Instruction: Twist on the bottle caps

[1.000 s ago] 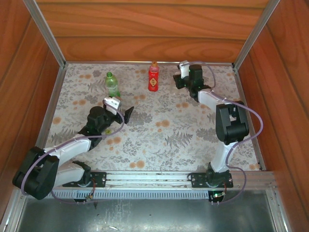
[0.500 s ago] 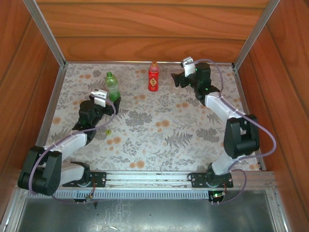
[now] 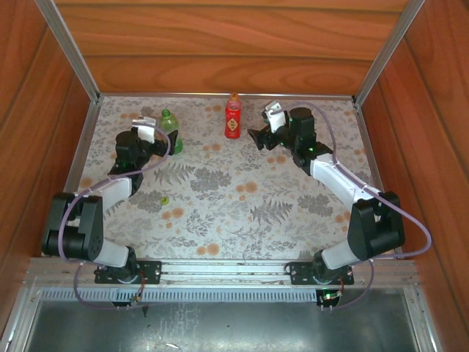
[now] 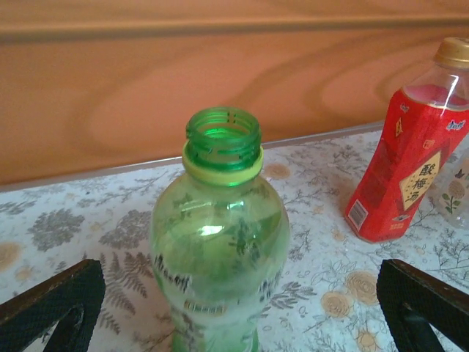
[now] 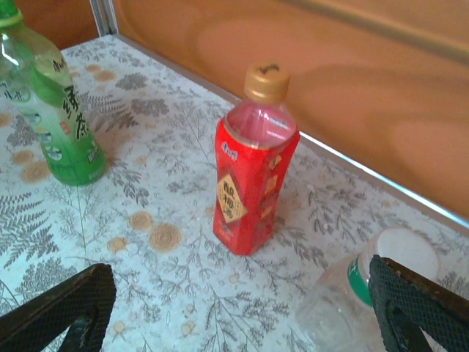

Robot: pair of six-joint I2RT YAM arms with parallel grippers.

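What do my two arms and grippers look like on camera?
Left arm and right arm: white links between bulky black joint housings, a thin lilac cable looping along each. Left gripper and right gripper: black, each with a small white block on top. Fingers are black with a fine mesh texture.

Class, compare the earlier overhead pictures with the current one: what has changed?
The left gripper advanced to the uncapped green bottle, open. The right gripper swung left towards the red bottle. Both bottles and the green cap on the cloth stayed put.
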